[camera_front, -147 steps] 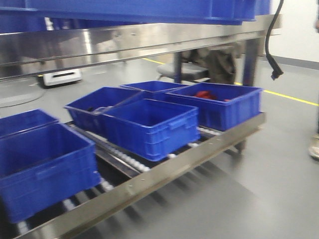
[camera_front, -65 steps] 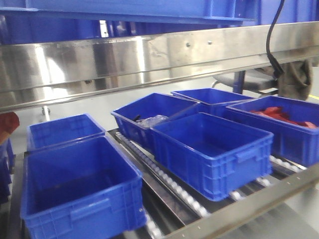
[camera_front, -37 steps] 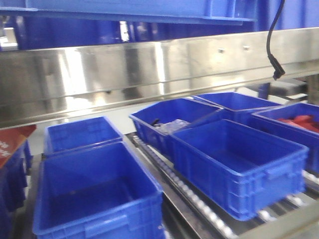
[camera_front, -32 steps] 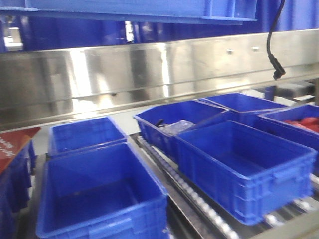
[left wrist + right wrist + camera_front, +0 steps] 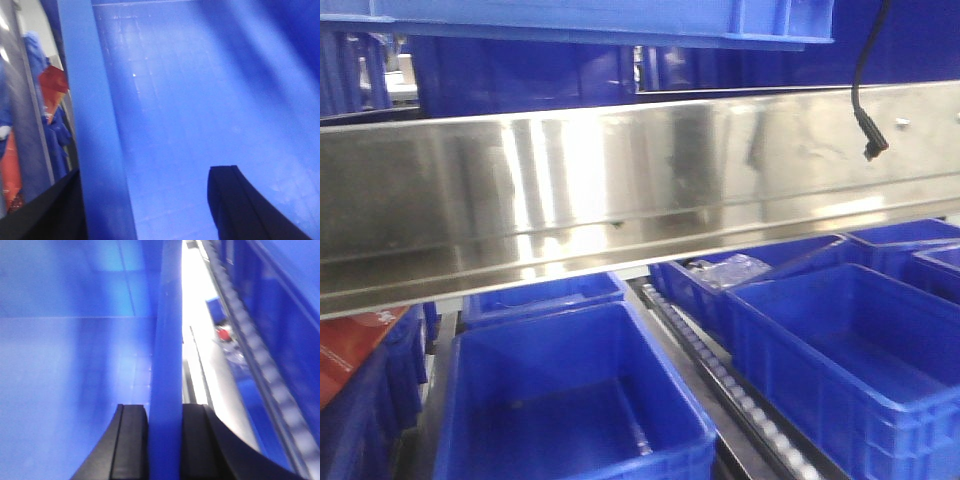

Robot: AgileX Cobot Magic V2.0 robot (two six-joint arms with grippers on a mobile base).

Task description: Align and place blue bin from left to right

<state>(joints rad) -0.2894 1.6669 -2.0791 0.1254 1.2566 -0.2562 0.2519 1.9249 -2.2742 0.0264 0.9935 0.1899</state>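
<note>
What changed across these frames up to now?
The front camera moved closer: the steel rail now fills mid-frame, and the roller-lane bins appear larger and shifted right. The carried blue bin stays overhead, right pincer clamped on its wall.

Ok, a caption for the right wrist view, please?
Right pincer gripping the wall of the blue bin, one finger inside, one outside.

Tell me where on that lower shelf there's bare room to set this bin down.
Little bare shelf: only the narrow roller track between the front-left bin and the front-right bin. Both those bins are empty inside. Behind them more bins crowd in, one holding a clear bag, under the steel rail.
</note>
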